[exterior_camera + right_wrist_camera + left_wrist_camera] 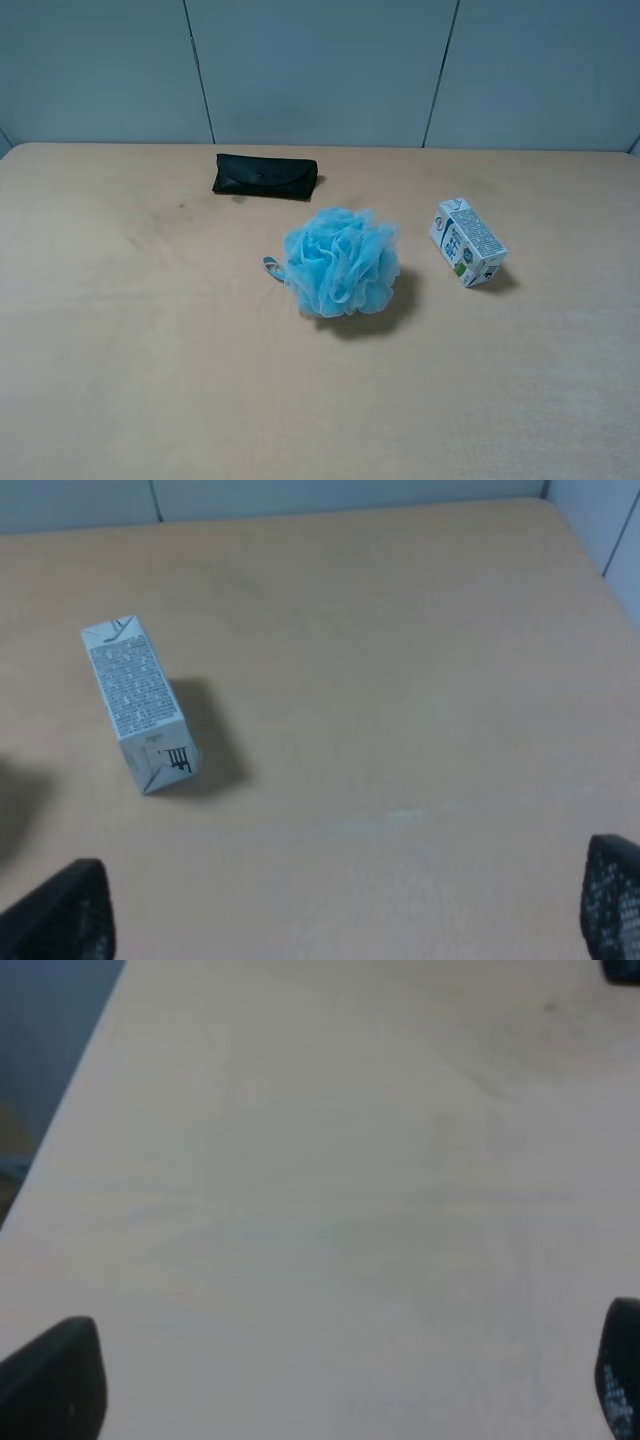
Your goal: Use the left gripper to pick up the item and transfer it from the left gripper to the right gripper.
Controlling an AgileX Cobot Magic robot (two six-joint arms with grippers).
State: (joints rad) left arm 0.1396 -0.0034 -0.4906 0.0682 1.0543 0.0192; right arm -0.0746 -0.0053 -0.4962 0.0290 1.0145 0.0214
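Note:
The item, a small white-and-blue milk carton point(467, 242), lies on its side on the right half of the tan table, right of the sponge. In the right wrist view the carton point(138, 703) lies ahead of my right gripper point(345, 905), well apart from it; the two fingertips stand wide apart and nothing is between them. My left gripper point(340, 1380) is open over bare tabletop, its fingertips point(55, 1380) at the frame's lower corners. Neither arm shows in the exterior high view.
A fluffy blue mesh bath sponge point(342, 262) sits mid-table. A flat black pouch point(265, 176) lies behind it toward the back wall. The table's edge point(70, 1110) runs close beside the left gripper, and the table's far right corner point(560, 520) shows past the carton.

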